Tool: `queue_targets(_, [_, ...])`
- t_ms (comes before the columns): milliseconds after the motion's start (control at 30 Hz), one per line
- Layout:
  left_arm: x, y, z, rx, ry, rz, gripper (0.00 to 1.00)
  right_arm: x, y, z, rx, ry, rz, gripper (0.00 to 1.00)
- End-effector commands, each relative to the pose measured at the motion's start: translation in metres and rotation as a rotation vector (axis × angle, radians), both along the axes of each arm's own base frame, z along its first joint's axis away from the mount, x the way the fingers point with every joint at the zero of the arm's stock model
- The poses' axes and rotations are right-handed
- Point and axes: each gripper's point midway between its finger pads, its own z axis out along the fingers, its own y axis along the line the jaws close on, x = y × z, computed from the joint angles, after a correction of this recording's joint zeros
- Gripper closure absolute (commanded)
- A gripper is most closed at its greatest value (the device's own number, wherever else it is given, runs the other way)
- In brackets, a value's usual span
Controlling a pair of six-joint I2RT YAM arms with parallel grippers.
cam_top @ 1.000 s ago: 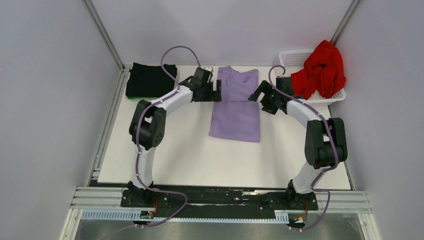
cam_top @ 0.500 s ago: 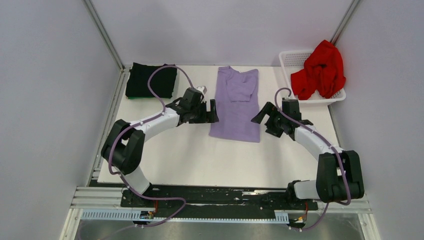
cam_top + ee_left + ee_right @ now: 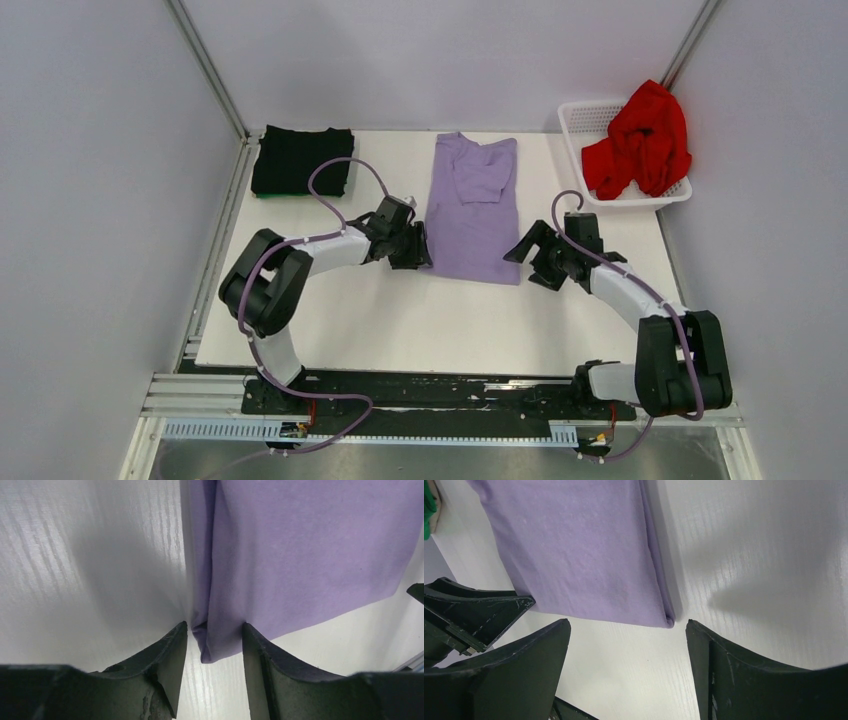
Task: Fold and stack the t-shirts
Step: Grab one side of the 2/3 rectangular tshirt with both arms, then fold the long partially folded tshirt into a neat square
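The lavender-purple t-shirt (image 3: 472, 215) lies folded into a long strip at the middle of the table. My left gripper (image 3: 418, 256) is at its near-left corner. In the left wrist view that corner (image 3: 220, 640) pokes between the half-closed fingers (image 3: 172, 650); table still shows in the gap of the left gripper (image 3: 214, 625). My right gripper (image 3: 520, 262) stands wide open just short of the near-right corner (image 3: 666, 620), nothing inside the right gripper (image 3: 627, 622). A black t-shirt (image 3: 298, 160) lies folded at the back left. A red t-shirt (image 3: 640, 140) is heaped in the basket.
The white lattice basket (image 3: 585, 112) stands at the back right corner. Bare white table (image 3: 450, 330) lies between the purple shirt and the arm bases. The left gripper's body (image 3: 474, 610) shows at the left edge of the right wrist view.
Both arms have drawn back from the shirt's far half to its near corners. The left jaws have narrowed around the near-left corner; the right jaws have narrowed only slightly.
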Motion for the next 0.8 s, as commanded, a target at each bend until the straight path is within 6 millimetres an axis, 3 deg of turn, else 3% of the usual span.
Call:
queue_targets(0, [-0.007,0.001,-0.017,0.037,0.034,0.006,0.56,0.005,-0.001,0.002,0.001,-0.018,-0.019,0.18])
queue_targets(233, [-0.019,-0.003,-0.026,0.051,0.074,-0.024,1.00,-0.001,0.007,-0.020,-0.014,0.062,0.002,0.43])
queue_targets(433, [-0.021,-0.001,-0.027,0.061,0.073,-0.024,1.00,-0.006,0.007,-0.045,-0.082,0.147,-0.002,0.52])
queue_targets(467, [-0.022,-0.001,-0.026,0.061,0.073,-0.024,1.00,-0.006,0.007,-0.047,-0.094,0.152,0.000,0.58])
queue_targets(567, [-0.022,0.001,-0.025,0.063,0.071,-0.020,1.00,-0.007,0.014,-0.046,-0.100,0.147,0.026,0.87])
queue_targets(633, [-0.025,0.003,-0.022,0.069,0.072,-0.017,1.00,-0.011,0.018,-0.041,-0.109,0.140,0.045,0.99])
queue_targets(767, [-0.042,0.011,-0.006,0.145,0.019,-0.014,1.00,-0.037,0.029,-0.028,-0.118,0.139,0.133,1.00])
